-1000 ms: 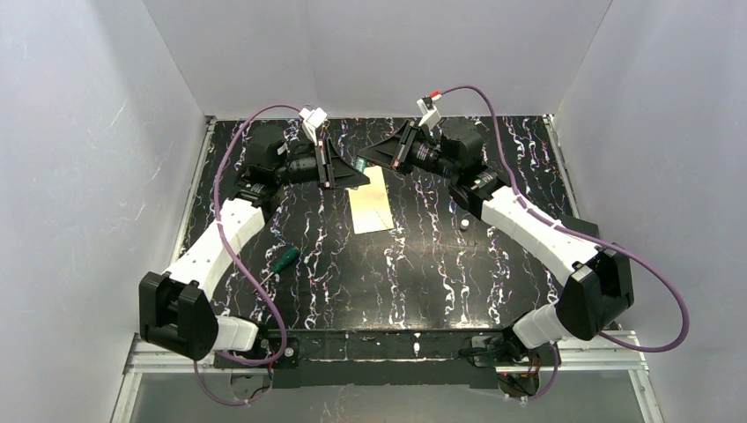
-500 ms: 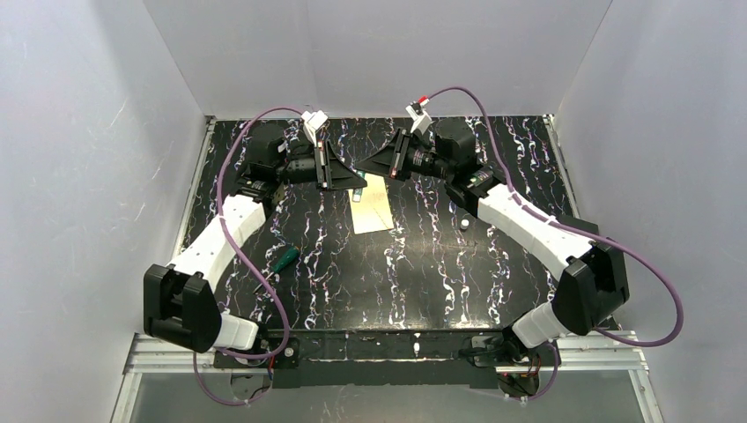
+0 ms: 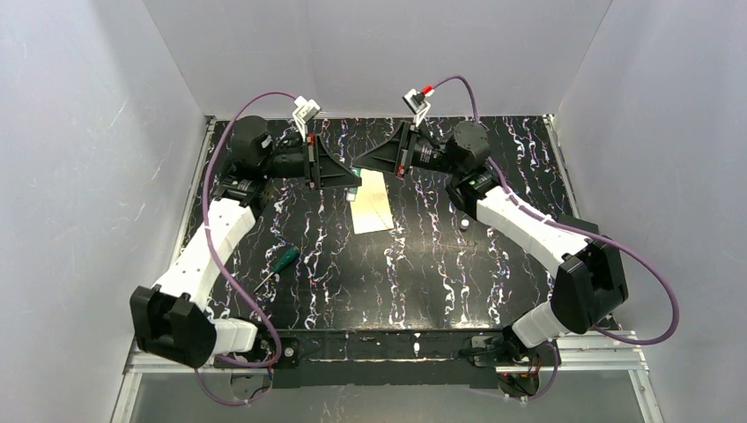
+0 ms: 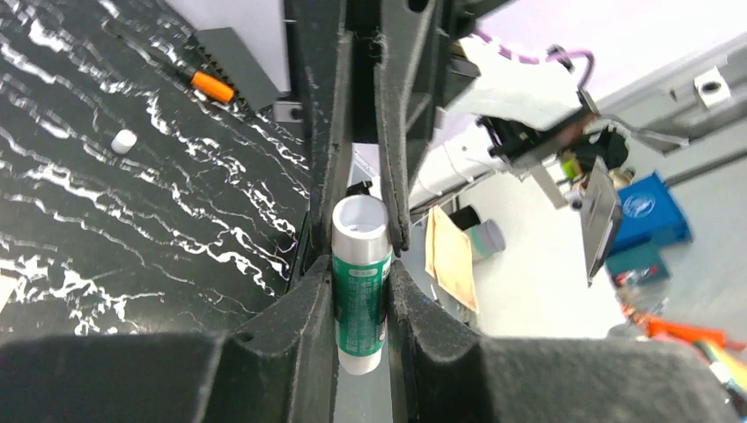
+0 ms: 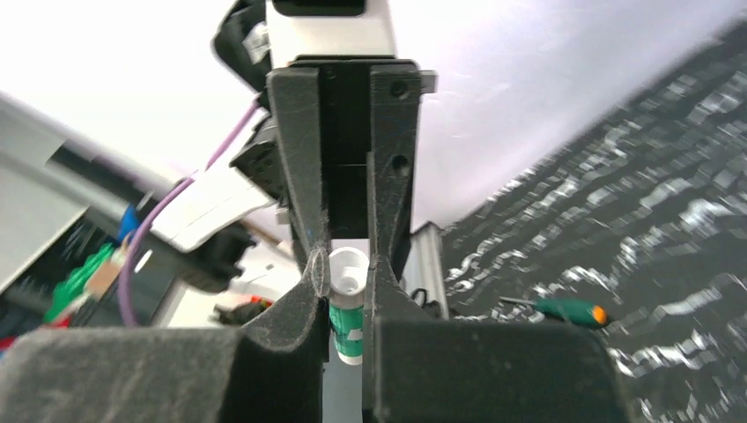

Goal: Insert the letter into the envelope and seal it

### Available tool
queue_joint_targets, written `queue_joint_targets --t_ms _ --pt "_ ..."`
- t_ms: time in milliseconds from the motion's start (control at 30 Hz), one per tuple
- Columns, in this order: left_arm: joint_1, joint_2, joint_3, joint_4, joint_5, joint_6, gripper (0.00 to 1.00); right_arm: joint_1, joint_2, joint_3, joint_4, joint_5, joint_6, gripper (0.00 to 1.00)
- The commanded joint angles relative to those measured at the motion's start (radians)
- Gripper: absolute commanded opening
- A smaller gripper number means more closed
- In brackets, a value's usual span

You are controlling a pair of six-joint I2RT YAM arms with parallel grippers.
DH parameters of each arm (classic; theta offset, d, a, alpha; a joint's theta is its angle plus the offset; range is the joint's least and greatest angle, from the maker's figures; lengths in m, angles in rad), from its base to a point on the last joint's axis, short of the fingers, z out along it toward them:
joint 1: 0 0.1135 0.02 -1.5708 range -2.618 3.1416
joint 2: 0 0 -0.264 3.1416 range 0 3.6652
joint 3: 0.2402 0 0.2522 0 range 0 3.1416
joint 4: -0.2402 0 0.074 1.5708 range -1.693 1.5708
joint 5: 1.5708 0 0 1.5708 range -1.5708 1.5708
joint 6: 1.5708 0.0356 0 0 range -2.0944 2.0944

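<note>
We judge the step in hand to be readying the glue stick (image 4: 361, 300) for sealing. To do it well we would keep one grip firm on the green body while the other works the white end straight along the tube's axis, with no sideways bending (a slanted pull could pop it out of both). The left gripper (image 4: 362, 269) is clamped on the tube's green body, its pads pressing both sides. The right gripper (image 5: 348, 275) is closed on the same tube, whose white end shows between its fingers. In the top view the two arms reach to the upper centre of the frame, wrists turned inward and fingers meeting tip to tip above the table (image 3: 423, 264). The letter (image 3: 370, 201) lies flat just below that meeting point, at the centre of the frame. We cannot pick out a white envelope apart from it.
</note>
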Motion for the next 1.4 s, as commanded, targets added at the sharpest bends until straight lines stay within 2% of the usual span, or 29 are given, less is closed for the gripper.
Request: queue_joint_targets --t_ms 0,67,100,133,167,200,233,300,367,433,500,567,667,800,967,1033,1200,1367 --pt "0.000 -0.068 0.051 -0.001 0.073 0.039 0.00 0.019 -0.009 0.069 0.577 -0.272 0.245 0.01" --pt "0.001 -0.075 0.066 0.001 0.072 0.034 0.00 0.021 -0.004 0.098 0.573 -0.307 0.259 0.01" --pt "0.000 -0.078 0.069 0.002 0.057 0.035 0.00 0.022 -0.009 0.115 0.479 -0.287 0.207 0.19" --pt "0.000 -0.082 0.066 0.002 0.031 0.039 0.00 0.022 -0.024 0.141 0.286 -0.227 0.108 0.48" --pt "0.001 -0.087 0.059 0.003 -0.011 0.048 0.00 0.024 -0.030 0.184 0.061 -0.127 -0.033 0.67" --pt "0.001 -0.093 0.046 0.002 -0.061 0.066 0.00 0.032 -0.031 0.247 -0.271 0.024 -0.151 0.78" --pt "0.001 -0.098 0.033 -0.007 -0.124 0.094 0.00 0.041 -0.028 0.295 -0.437 0.184 -0.222 0.79" --pt "0.001 -0.108 0.009 -0.051 -0.262 0.171 0.00 0.052 -0.037 0.336 -0.649 0.466 -0.188 0.80" --pt "-0.001 -0.111 0.011 -0.146 -0.443 0.299 0.00 0.072 -0.066 0.308 -0.684 0.643 -0.157 0.80" --pt "-0.008 -0.103 0.019 -0.233 -0.569 0.426 0.00 0.083 -0.056 0.332 -0.760 0.741 -0.148 0.80" --pt "-0.008 -0.100 0.012 -0.244 -0.629 0.515 0.00 0.100 -0.012 0.396 -0.898 0.825 -0.153 0.78" --pt "-0.008 -0.090 0.024 -0.261 -0.646 0.589 0.00 0.133 0.009 0.413 -0.908 0.877 -0.163 0.76" --pt "-0.008 -0.076 0.050 -0.299 -0.641 0.649 0.00 0.165 0.043 0.409 -0.863 0.890 -0.165 0.77" --pt "-0.007 -0.064 0.072 -0.340 -0.585 0.689 0.00 0.177 0.117 0.480 -0.854 0.813 -0.166 0.76" --pt "-0.007 -0.061 0.069 -0.344 -0.540 0.705 0.00 0.189 0.132 0.464 -0.779 0.757 -0.143 0.77" --pt "-0.008 -0.060 0.072 -0.347 -0.530 0.706 0.00 0.189 0.150 0.474 -0.787 0.740 -0.138 0.73" --pt "-0.008 -0.050 0.093 -0.378 -0.532 0.722 0.00 0.190 0.182 0.498 -0.820 0.704 -0.148 0.55" --pt "-0.007 -0.045 0.106 -0.378 -0.513 0.717 0.00 0.192 0.196 0.501 -0.817 0.653 -0.152 0.52"
